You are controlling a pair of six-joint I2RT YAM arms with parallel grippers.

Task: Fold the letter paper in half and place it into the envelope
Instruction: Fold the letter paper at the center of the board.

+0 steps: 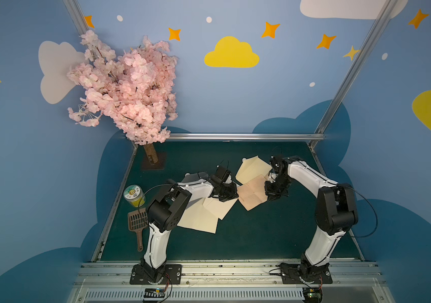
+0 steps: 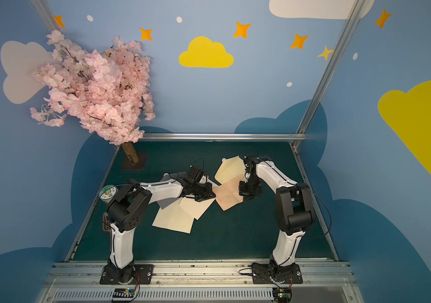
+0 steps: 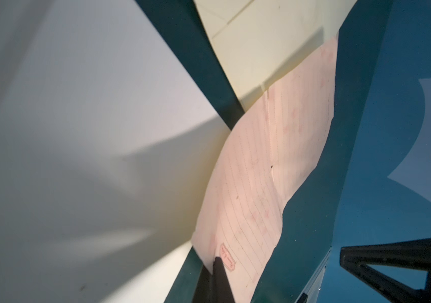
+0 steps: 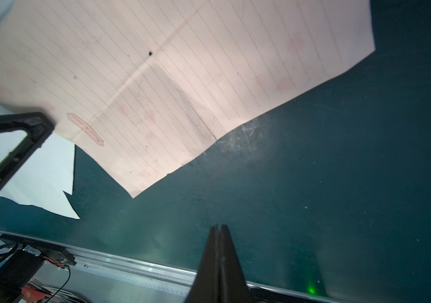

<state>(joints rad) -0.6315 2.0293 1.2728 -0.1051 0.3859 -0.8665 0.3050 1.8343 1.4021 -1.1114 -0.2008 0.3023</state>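
Note:
The pink lined letter paper point(image 1: 251, 194) point(image 2: 229, 195) lies unfolded and creased on the green table, between the two arms. My left gripper point(image 1: 236, 191) point(image 3: 216, 260) is shut on the paper's point(image 3: 274, 157) left corner, next to a small red label. My right gripper point(image 1: 274, 195) point(image 4: 219, 227) is shut and empty, over bare table by the paper's point(image 4: 183, 78) right edge, apart from it. A cream envelope point(image 1: 251, 168) point(image 3: 261, 52) lies just behind the paper with its edge under it. Another cream envelope point(image 1: 201, 220) point(image 4: 46, 178) lies front left, partly under the left arm.
A pink blossom tree point(image 1: 127, 86) stands at the back left corner. A jar with yellow contents point(image 1: 133, 195) and a brown slotted scoop point(image 1: 138, 223) lie at the left table edge. An aluminium rail point(image 1: 222, 267) runs along the front.

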